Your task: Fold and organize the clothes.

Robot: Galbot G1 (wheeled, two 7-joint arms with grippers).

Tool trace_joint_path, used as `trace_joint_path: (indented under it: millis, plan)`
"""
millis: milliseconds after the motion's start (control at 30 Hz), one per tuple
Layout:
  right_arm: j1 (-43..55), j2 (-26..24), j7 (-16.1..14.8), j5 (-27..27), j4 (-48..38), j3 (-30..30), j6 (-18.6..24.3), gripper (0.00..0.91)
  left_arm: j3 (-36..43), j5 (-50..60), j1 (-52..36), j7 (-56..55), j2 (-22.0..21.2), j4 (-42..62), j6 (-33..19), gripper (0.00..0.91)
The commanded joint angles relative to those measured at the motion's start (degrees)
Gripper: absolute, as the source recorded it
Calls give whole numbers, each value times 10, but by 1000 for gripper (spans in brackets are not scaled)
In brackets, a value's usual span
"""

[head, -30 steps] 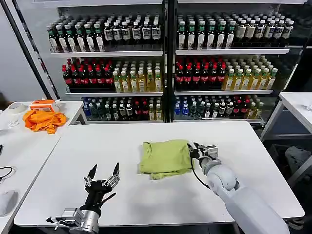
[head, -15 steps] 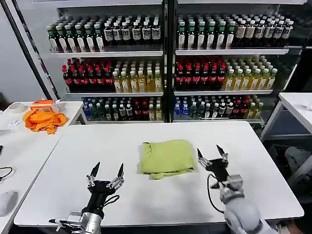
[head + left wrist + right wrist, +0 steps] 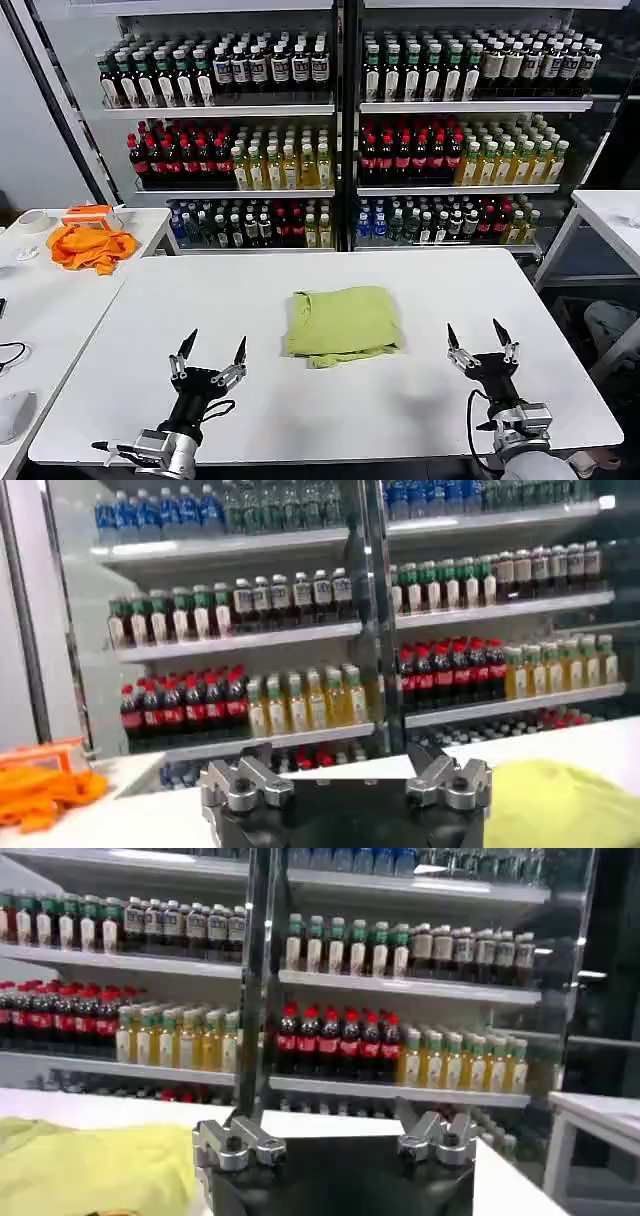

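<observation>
Lying folded at the middle of the desk (image 3: 330, 400), the T-shirt (image 3: 342, 324) is seen as a compact, roughly square lime-green bundle, slightly wider than deep, so its long axis runs parallel to the desk's front edge. Its print is mostly hidden inside the folds. A curved seam, possibly the neckline, is faintly seen near the bundle's left side, and loose layers are bunched along the edge nearest the robot; which way the collar points cannot be told for certain. In the left wrist view only a corner of the T-shirt (image 3: 570, 805) is caught, the remainder being cut off by the frame; in the right wrist view another part (image 3: 95, 1168) is likewise cropped.

The left gripper (image 3: 211, 354) is held above the desk near its front edge, toward the front left corner, well apart from the T-shirt, with its fingers pointing away from the robot and its jaws spread wide around nothing. The right gripper (image 3: 480, 338) is held near the front edge toward the front right corner, also apart from the T-shirt, jaws equally wide and empty. Both arms are cut off by the lower frame edge. In each wrist view only the finger bases are shown (image 3: 345, 785) (image 3: 335, 1143).

An orange cloth (image 3: 92, 246) is seen on a side table (image 3: 40, 300) to the left. Shelves of bottles (image 3: 340, 130) are ranged behind the desk.
</observation>
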Motion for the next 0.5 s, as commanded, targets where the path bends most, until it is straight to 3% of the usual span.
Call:
trace_joint_path:
  millis: [33,267,500]
  plan:
    - [-47,-2,-6,-13,13,50,25,907,-90,-11,3,-15,58,5,-8,907]
    - [-48,-2,-6,-13,21,50,23,907,-106,-56,-5,-16,74,2,4,907]
    - [-54,-2,-22,-16,31,48,30,907,-25,-39,18,13,13,-28,14,907]
